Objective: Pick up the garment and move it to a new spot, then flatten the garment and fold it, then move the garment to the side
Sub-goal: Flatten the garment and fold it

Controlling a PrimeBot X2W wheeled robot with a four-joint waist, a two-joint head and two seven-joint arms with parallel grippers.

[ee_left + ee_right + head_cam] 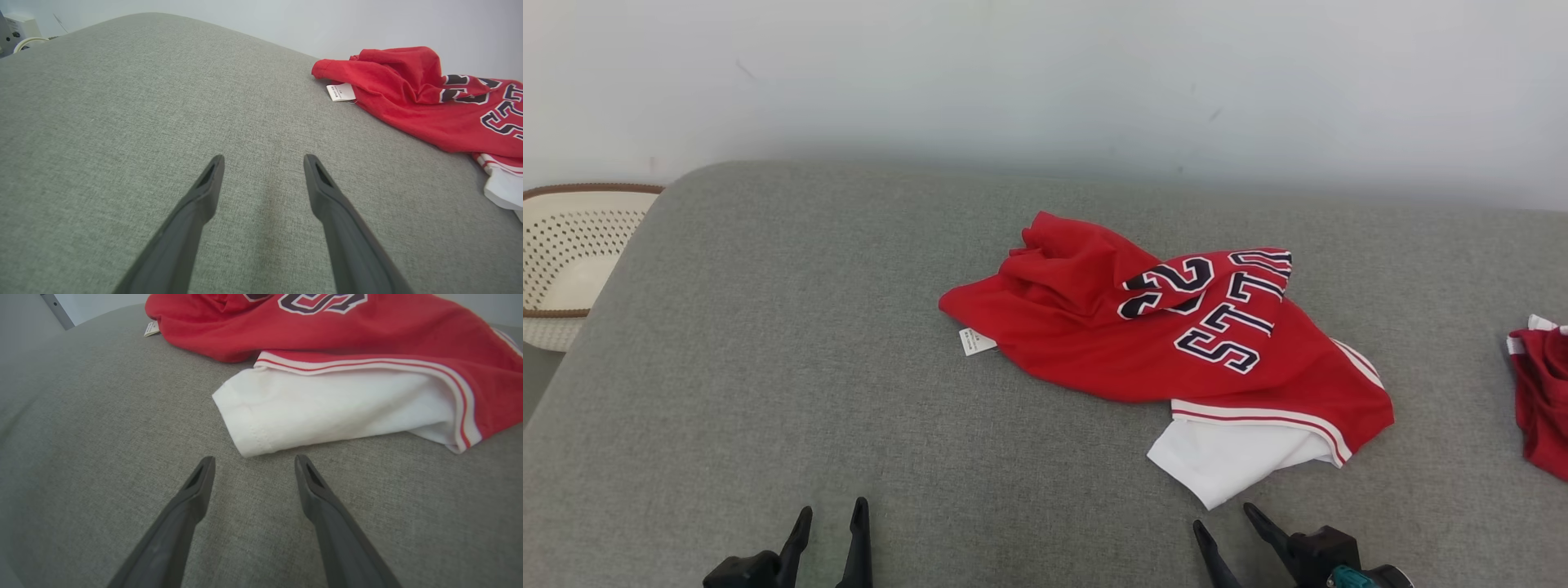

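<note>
The garment (pixel 1176 335) is a red jersey with navy and white lettering, a white sleeve and a small white tag; it lies crumpled right of centre on the grey surface (pixel 809 343). My left gripper (pixel 832 514) is open at the near edge, well to the left of it, with nothing between its fingers. My right gripper (pixel 1223 516) is open just in front of the white sleeve (pixel 1225 457), not touching it. The left wrist view has the garment (pixel 429 98) at the upper right. In the right wrist view the sleeve (pixel 327 412) lies just beyond the fingertips of my right gripper (pixel 252 459).
A cream perforated basket (pixel 572 253) with a brown rim stands off the left end of the surface. Another red and white piece of cloth (pixel 1542 392) lies at the right edge. A pale wall runs along the back.
</note>
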